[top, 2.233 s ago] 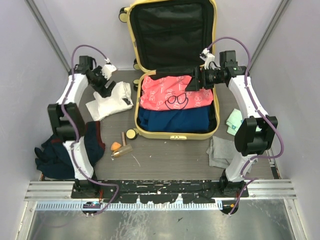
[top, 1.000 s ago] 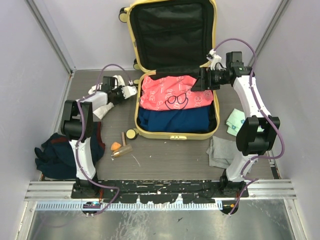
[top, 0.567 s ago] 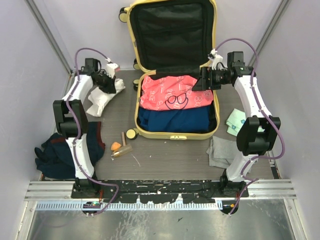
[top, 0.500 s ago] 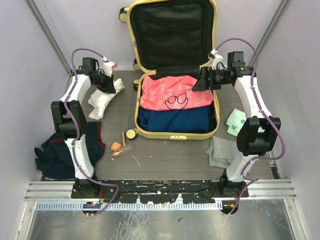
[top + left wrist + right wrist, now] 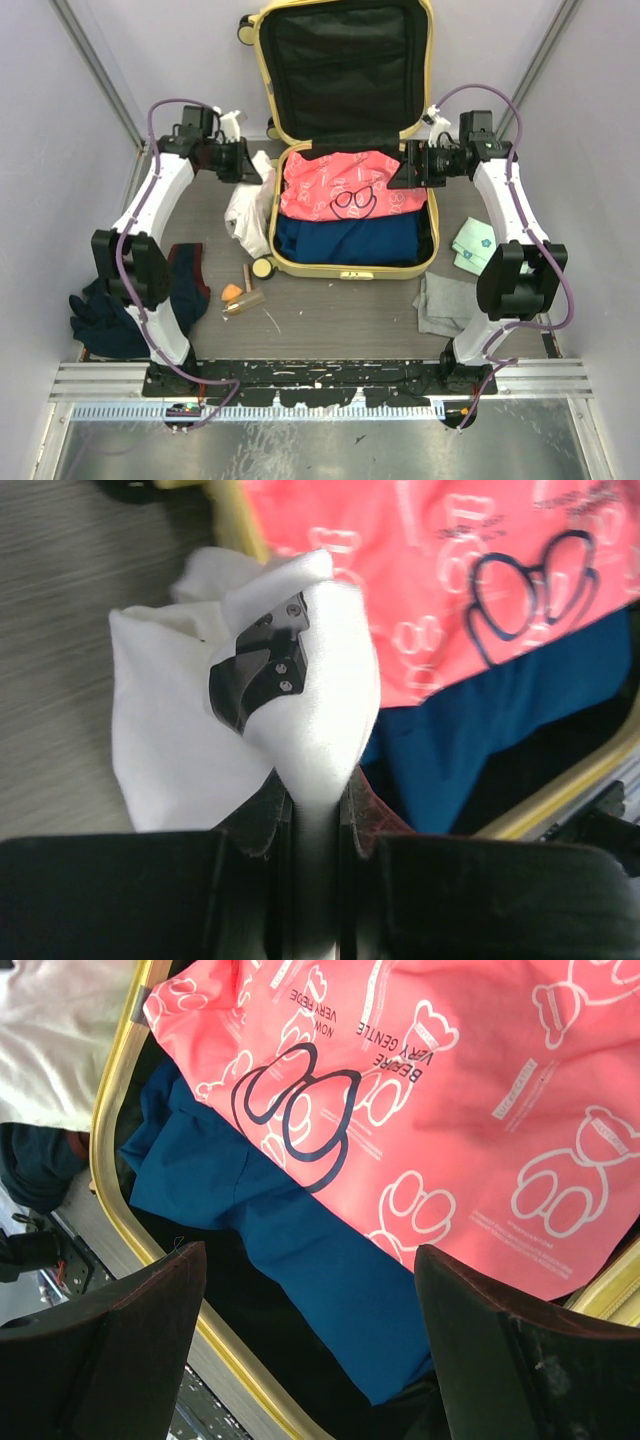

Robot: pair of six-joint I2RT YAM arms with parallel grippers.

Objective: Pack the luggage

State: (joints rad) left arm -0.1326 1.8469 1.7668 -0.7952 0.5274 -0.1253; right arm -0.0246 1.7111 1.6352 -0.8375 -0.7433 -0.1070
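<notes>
The luggage (image 5: 345, 272), a pale-yellow hard-shell suitcase, lies open with its black-lined lid (image 5: 345, 60) standing up at the back. A pink printed shirt (image 5: 345, 190) and a blue garment (image 5: 350, 238) lie in its base. My left gripper (image 5: 256, 165) is shut on a white garment (image 5: 248, 208), which hangs just outside the suitcase's left rim. In the left wrist view the white garment (image 5: 180, 730) bunches up from the pinching jaws of the left gripper (image 5: 315, 795). My right gripper (image 5: 400, 170) hovers open over the pink shirt (image 5: 480, 1090) and blue garment (image 5: 300, 1260), holding nothing.
A dark navy and red garment (image 5: 110, 310) lies at the near left. A grey cloth (image 5: 445, 300) and a green folded item (image 5: 470, 245) lie right of the suitcase. A small round item (image 5: 262, 268), an orange piece (image 5: 232, 293) and a brown stick-like item (image 5: 245, 300) lie near its front-left corner.
My left gripper has shut on the white garment, lifted it off the table and swung it right, up to the suitcase's left rim. The right arm has barely moved.
</notes>
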